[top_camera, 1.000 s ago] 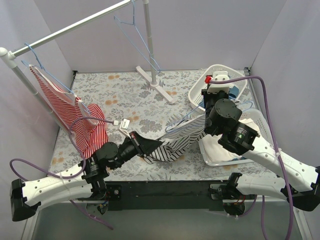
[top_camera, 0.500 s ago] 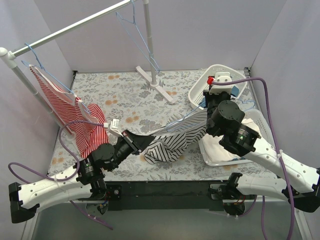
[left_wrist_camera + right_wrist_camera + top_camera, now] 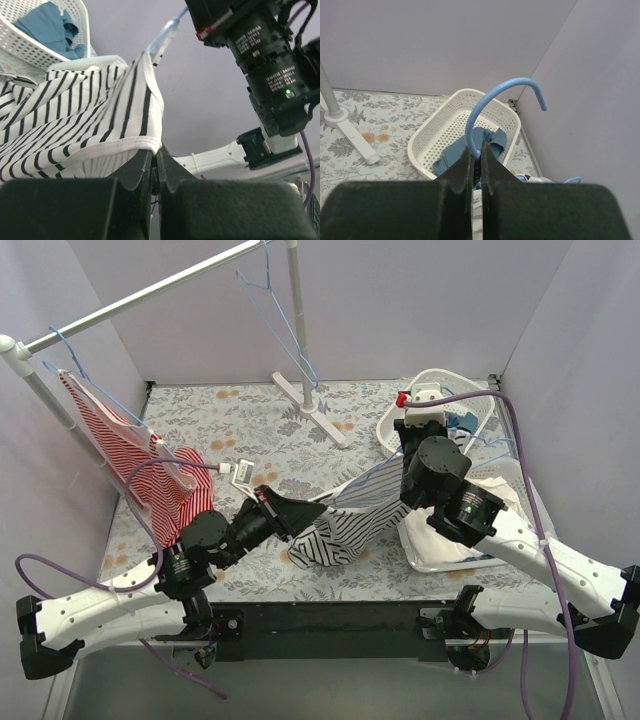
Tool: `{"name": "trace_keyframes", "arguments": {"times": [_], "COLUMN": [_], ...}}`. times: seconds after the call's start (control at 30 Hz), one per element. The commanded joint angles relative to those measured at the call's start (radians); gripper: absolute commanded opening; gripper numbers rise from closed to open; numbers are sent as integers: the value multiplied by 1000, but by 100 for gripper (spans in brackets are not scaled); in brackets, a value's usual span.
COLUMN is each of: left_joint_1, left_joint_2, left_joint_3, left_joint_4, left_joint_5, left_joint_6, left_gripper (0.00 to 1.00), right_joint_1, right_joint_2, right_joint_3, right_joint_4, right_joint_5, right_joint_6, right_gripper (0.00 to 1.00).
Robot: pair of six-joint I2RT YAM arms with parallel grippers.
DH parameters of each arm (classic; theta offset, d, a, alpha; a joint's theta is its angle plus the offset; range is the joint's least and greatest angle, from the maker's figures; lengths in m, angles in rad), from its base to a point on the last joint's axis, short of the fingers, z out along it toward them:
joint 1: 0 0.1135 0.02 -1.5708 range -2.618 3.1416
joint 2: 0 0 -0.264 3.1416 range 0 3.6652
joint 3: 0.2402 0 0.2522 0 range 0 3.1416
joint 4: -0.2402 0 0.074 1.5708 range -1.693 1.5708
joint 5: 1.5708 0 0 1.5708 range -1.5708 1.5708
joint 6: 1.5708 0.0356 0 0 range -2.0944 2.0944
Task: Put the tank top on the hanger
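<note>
The tank top (image 3: 345, 528), black-and-white striped, hangs stretched between both arms above the table's middle. My left gripper (image 3: 318, 508) is shut on its white hem, which shows pinched at the fingertips in the left wrist view (image 3: 156, 150), the striped cloth (image 3: 85, 117) spreading away to the left. The hanger (image 3: 366, 476) is light-blue wire and runs inside the tank top. My right gripper (image 3: 479, 154) is shut on the base of the hanger's hook (image 3: 492, 97). In the top view the right fingers are hidden under the wrist.
A white basket (image 3: 480, 420) with blue cloth (image 3: 470, 147) stands at the back right. A white tray (image 3: 512, 480) with pale cloth lies beside it. The white rail (image 3: 150, 292) with its stand (image 3: 312, 405) carries another hanger (image 3: 272, 310) and a red-striped garment (image 3: 150, 475) at left.
My left gripper has moved up with the hem, pulling the tank top closer toward the hanger. The right arm has shifted slightly left with the hanger.
</note>
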Motion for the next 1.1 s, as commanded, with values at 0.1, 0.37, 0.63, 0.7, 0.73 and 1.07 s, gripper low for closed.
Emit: {"name": "trace_keyframes", "arguments": {"times": [0.1, 0.37, 0.63, 0.7, 0.73, 1.07], "left_joint_1": [4, 4, 4, 4, 4, 4], "left_joint_2": [55, 182, 256, 260, 260, 277], "left_joint_3": [85, 155, 237, 254, 260, 335], "left_joint_4": [-2, 83, 97, 80, 75, -28], "left_joint_5": [86, 39, 2, -13, -13, 5], "left_joint_6": [94, 154, 200, 217, 220, 240], "left_gripper": [0, 0, 3, 4, 5, 50], "right_joint_1": [-9, 3, 20, 23, 24, 26], "right_joint_2": [-13, -6, 43, 44, 49, 109], "right_joint_3": [68, 158, 233, 259, 267, 350], "right_joint_4": [39, -219, -316, -326, -328, -331], "right_joint_5": [-6, -98, -184, -195, -196, -229], "right_joint_6": [2, 228, 318, 321, 319, 307], "right_gripper": [1, 1, 1, 1, 1, 1]}}
